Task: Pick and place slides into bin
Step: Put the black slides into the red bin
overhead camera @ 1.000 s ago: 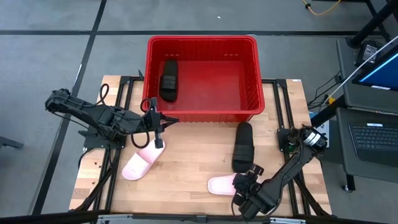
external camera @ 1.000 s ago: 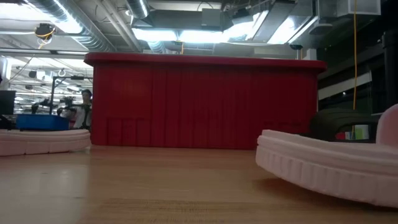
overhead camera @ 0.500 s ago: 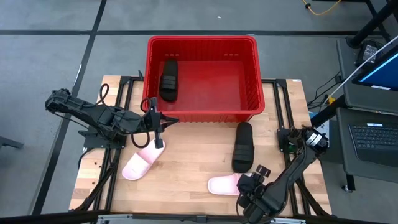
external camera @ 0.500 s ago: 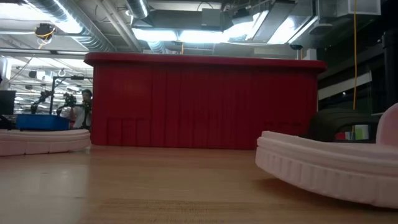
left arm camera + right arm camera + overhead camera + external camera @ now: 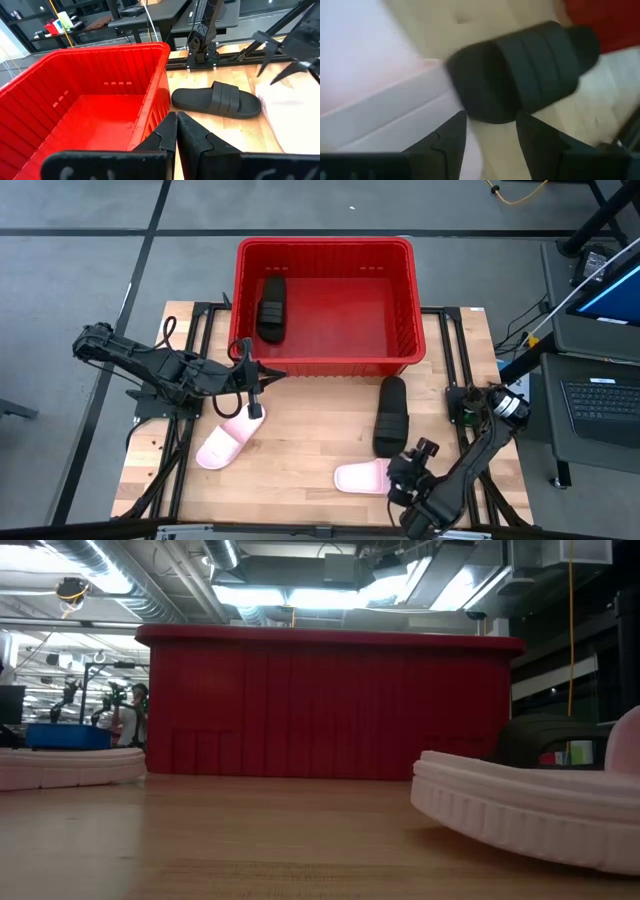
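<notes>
The red bin (image 5: 325, 255) stands at the table's far middle with one black slide (image 5: 271, 307) lying in its left part. A second black slide (image 5: 390, 415) lies on the table in front of the bin's right corner. One pink slide (image 5: 224, 443) lies near left, the other (image 5: 360, 477) near right. My left gripper (image 5: 268, 373) is shut and empty by the bin's near wall, above the left pink slide's far end. My right gripper (image 5: 405, 472) is open at the right pink slide's right end; its wrist view shows that pink slide (image 5: 375, 85) and the black slide (image 5: 520, 70) just ahead of the fingers.
The bin's near wall (image 5: 150, 100) is close beside my left fingers (image 5: 176, 131). The low view shows the bin (image 5: 330, 705) beyond both pink slides (image 5: 520, 805) (image 5: 70, 765). Bare wood lies between the two pink slides. A person shows in the room far behind.
My right gripper has shifted a little toward the table's right edge, off the right pink slide's end, and its wrist has swung round. The slides and the bin have stayed where they were.
</notes>
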